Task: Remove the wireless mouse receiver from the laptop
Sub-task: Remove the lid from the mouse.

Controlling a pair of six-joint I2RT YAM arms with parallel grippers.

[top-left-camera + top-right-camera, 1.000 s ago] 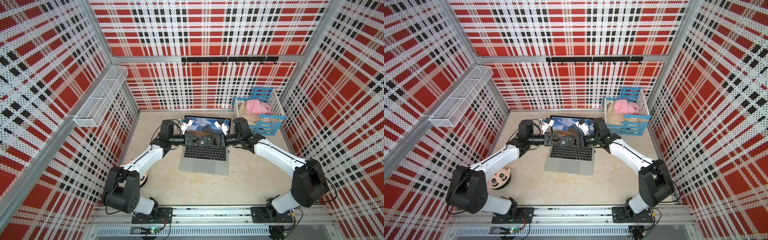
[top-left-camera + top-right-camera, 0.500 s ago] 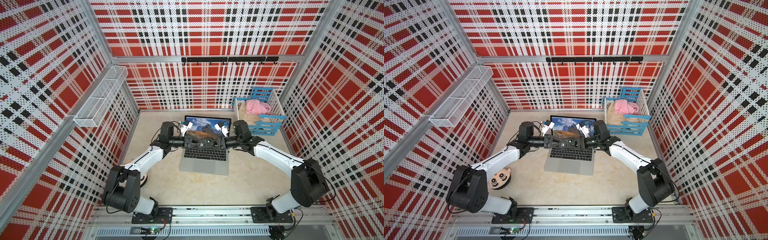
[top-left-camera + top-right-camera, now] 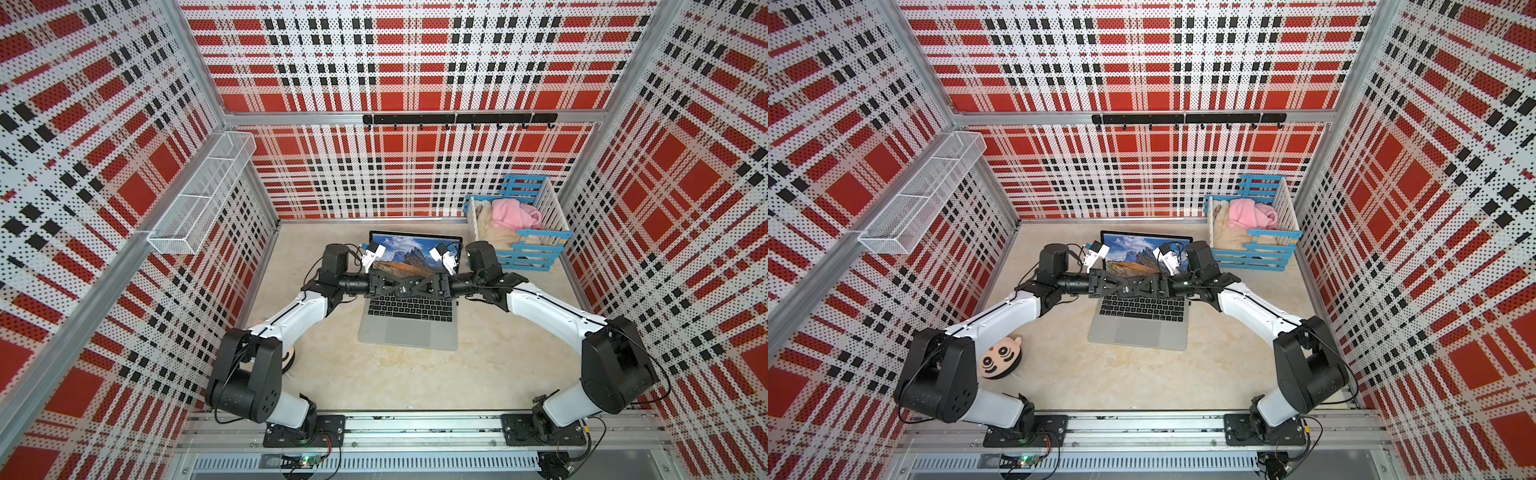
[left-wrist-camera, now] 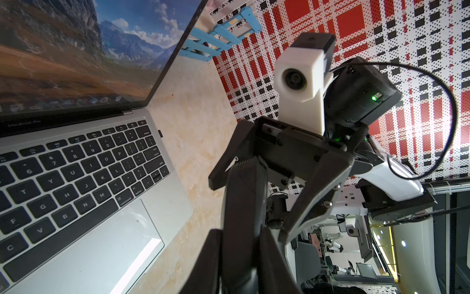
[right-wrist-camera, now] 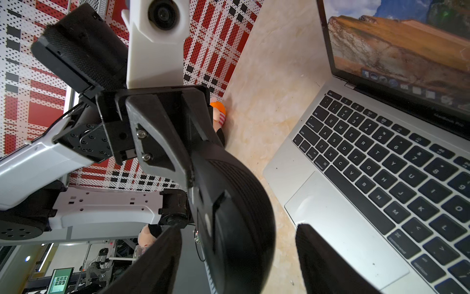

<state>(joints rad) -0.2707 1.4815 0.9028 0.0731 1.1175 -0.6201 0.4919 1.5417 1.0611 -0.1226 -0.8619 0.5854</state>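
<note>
The silver-grey laptop (image 3: pixel 409 330) (image 3: pixel 1138 332) lies open at the middle of the floor, screen lit. The wireless mouse receiver (image 4: pixel 159 133) is a tiny dark stub in the laptop's right edge, beside the keyboard's top corner. Both grippers meet tip to tip above the keyboard. My left gripper (image 3: pixel 405 286) (image 5: pixel 201 163) is shut on one end of a black oval mouse (image 5: pixel 236 203) (image 4: pixel 244 198). The right gripper (image 3: pixel 420 289) (image 5: pixel 236 254) is open, with its fingers (image 5: pixel 318 257) standing either side of the mouse and a gap showing on each side.
A blue and white slatted crate (image 3: pixel 536 245) with pink and beige cloth stands at the back right, close to the right arm. A round plush face (image 3: pixel 1000 358) lies by the left arm's base. A wire basket (image 3: pixel 199 195) hangs on the left wall.
The right gripper's jaws have spread wide apart around the mouse. The left gripper keeps its hold, and both arms stay over the keyboard.
</note>
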